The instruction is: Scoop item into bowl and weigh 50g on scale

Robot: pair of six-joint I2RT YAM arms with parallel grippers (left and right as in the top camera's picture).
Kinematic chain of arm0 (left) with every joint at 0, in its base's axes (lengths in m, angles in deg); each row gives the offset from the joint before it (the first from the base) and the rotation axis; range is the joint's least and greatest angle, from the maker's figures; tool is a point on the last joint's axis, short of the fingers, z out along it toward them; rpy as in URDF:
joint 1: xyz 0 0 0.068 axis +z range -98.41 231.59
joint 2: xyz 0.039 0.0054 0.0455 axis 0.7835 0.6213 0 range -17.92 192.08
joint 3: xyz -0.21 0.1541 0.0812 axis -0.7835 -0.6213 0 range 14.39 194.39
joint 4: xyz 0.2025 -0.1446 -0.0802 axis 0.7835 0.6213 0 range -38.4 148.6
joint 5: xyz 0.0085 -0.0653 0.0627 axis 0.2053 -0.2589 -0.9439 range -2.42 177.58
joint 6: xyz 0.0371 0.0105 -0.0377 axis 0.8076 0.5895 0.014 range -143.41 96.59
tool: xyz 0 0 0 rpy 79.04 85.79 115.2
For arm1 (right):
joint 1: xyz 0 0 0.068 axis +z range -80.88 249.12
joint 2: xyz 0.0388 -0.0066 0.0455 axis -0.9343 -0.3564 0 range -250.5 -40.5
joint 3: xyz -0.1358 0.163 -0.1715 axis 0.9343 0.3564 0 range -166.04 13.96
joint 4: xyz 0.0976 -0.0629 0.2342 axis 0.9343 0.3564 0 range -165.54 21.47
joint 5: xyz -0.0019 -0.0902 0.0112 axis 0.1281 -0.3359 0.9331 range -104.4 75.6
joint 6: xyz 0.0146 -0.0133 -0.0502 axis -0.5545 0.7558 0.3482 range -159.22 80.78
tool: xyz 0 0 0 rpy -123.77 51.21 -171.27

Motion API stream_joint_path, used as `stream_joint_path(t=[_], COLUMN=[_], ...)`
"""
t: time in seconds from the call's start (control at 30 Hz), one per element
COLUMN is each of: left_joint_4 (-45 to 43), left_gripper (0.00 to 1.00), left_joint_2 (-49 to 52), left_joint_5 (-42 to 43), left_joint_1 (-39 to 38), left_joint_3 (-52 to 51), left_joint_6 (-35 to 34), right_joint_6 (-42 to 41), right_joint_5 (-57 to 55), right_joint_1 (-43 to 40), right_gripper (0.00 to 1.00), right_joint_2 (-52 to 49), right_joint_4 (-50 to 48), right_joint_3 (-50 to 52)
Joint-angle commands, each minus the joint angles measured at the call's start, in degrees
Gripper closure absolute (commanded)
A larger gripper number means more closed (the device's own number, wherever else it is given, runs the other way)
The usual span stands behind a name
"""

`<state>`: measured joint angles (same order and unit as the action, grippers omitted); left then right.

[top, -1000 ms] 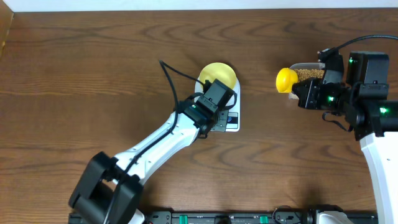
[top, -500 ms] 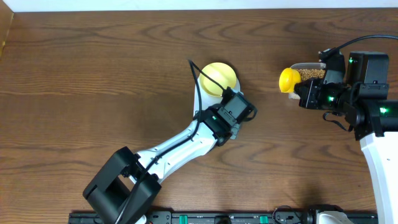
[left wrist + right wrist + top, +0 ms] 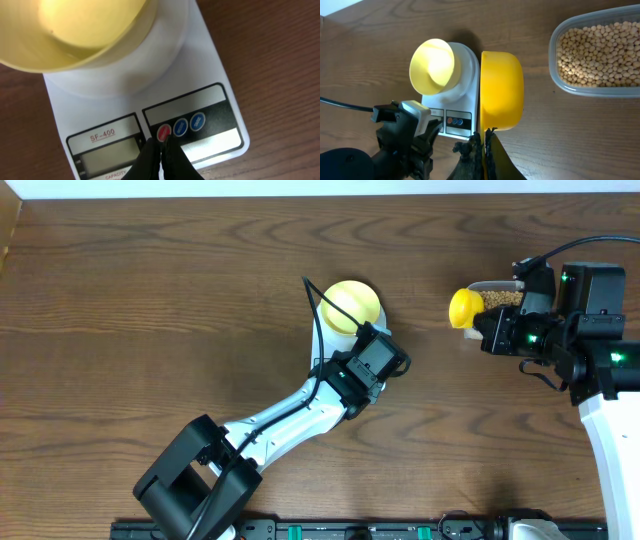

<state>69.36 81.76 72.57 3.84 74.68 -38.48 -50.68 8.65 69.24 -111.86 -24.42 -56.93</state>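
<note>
The pale yellow bowl point(image 3: 350, 305) sits empty on the white scale point(image 3: 210, 60), which the left arm mostly covers in the overhead view. The bowl also shows in the left wrist view point(image 3: 75, 30) and the right wrist view point(image 3: 432, 66). My left gripper point(image 3: 159, 145) is shut, its tips at the scale's red button point(image 3: 164, 132), beside the blank display point(image 3: 107, 157). My right gripper point(image 3: 484, 137) is shut on the handle of a bright yellow scoop point(image 3: 501, 90), held above the table to the right point(image 3: 462, 308). Tan beans point(image 3: 600, 47) fill a clear tub point(image 3: 495, 295).
The left arm point(image 3: 290, 415) stretches diagonally from the front edge to the scale. The clear tub point(image 3: 555, 75) stands on the wooden table right of the scale, under the right arm point(image 3: 590, 330). Two blue buttons point(image 3: 189, 124) sit beside the red one.
The left arm turned and came slightly lower over the scale's front button panel, uncovering more of the bowl. The right arm and scoop stayed almost still.
</note>
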Motion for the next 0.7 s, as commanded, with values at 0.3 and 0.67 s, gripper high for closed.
stream_joint_path(t=[0.3,0.67], left_joint_4=[-0.6,-1.6], left_gripper=[0.93,0.92], left_joint_2=[4.4,5.6], left_joint_5=[-0.9,-0.7], left_joint_1=[0.2,0.2], left_joint_3=[-0.6,-0.6], left_joint_6=[1.1,1.1], right_joint_6=[1.7,1.7], right_joint_5=[-0.5,-0.5], right_joint_1=[-0.4,-0.4], right_gripper=[0.99,0.99], right_joint_2=[0.2,0.2], right_joint_4=[-0.1,-0.1], right_joint_3=[-0.6,-0.6])
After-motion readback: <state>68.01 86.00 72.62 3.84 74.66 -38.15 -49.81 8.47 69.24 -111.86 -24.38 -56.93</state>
